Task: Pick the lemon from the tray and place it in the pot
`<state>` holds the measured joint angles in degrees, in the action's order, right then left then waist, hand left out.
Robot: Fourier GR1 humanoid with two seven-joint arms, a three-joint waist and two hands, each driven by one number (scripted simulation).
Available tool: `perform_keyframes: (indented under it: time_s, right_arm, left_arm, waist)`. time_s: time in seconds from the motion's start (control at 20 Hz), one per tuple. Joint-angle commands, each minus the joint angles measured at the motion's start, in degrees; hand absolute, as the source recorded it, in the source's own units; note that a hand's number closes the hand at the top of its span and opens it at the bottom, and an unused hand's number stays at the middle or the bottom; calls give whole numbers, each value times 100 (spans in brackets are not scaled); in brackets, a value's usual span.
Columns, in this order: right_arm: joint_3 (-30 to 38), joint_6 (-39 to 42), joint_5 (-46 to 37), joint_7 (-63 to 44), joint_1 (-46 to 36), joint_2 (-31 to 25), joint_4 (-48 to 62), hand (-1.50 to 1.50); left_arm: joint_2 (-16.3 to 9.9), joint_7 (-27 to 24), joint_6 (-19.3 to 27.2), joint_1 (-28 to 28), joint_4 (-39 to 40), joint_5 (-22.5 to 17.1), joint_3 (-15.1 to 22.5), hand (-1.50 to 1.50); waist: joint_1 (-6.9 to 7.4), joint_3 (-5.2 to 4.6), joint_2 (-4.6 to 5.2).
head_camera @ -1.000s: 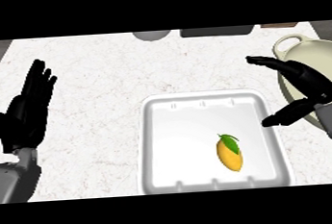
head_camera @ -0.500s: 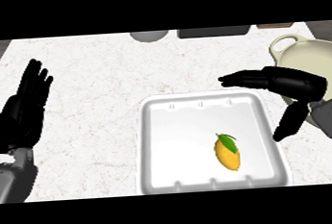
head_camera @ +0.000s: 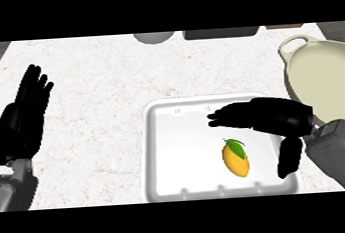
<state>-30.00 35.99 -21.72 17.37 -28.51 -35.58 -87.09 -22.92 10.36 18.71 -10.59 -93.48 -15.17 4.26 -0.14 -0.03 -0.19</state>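
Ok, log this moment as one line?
right hand: open above tray | lemon: in tray, untouched | pot: right of tray | left hand: resting

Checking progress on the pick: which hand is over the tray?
The right hand, fingers spread above the white tray near the lemon; the left hand rests open off the tray.

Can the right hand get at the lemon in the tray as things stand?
Probably yes. The right hand is open above the tray, fingers spread just above the lemon and thumb hanging to its right. Nothing lies between them, and the lemon sits alone, away from the tray's walls.
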Motion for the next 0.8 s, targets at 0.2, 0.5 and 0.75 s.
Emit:
perform_keyframes:
  time_s: [0.2, 0.5, 0.75]
  right_arm:
    - [300, 165, -738, 197, 854, 89, -427, -150]
    - [141, 172, -1519, -583, 479, 769, -156, -150]
    - [310, 31, -1995, -48, 1092, 858, -223, -150]
  left_arm:
    - [66, 353, -264, -134, -192, 160, -286, 0]
    - [373, -88, -383, -184, 282, 336, -307, 0]
    - [472, -157, -701, 141, 161, 377, -537, 0]
  waist:
    - [17, 5, 14]
    - [31, 3, 20]
    - [20, 3, 17]
